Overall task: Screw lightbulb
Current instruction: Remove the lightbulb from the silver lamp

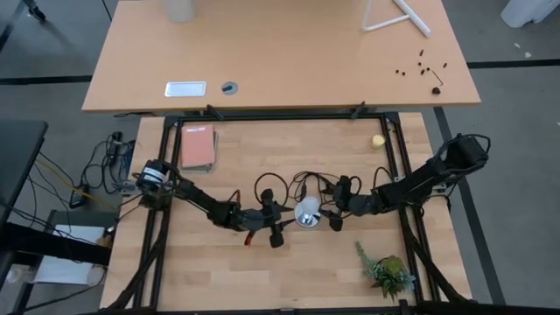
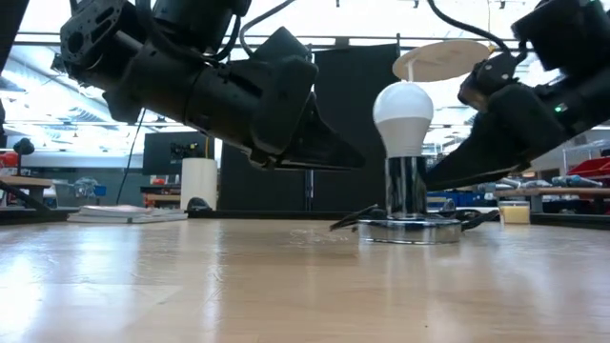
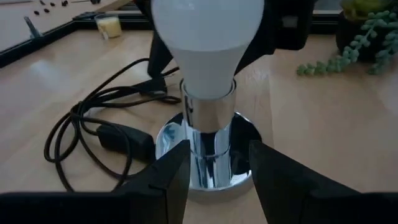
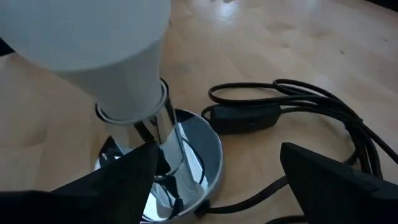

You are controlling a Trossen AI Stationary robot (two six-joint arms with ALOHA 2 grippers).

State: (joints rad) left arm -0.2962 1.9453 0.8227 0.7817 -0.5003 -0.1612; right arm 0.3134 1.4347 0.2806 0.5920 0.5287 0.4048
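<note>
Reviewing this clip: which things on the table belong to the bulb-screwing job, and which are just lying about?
Part of the job:
- lightbulb, seated upright in the socket
- chrome socket base
- its black cord
- left gripper and right gripper, jaws open either side of the socket

Lying about:
- pink book
- yellow candle in a glass
- green plant

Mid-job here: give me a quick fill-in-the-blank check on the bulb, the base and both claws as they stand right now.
1. The lightbulb stands ____ in the chrome socket base.
2. The base's ____ cord lies looped on the wooden table.
3. The right claw is ____, its fingers not yet around the socket.
4. In the high view, the small plant lies nearer the ____ arm.

Missing words: upright; black; open; right
</note>
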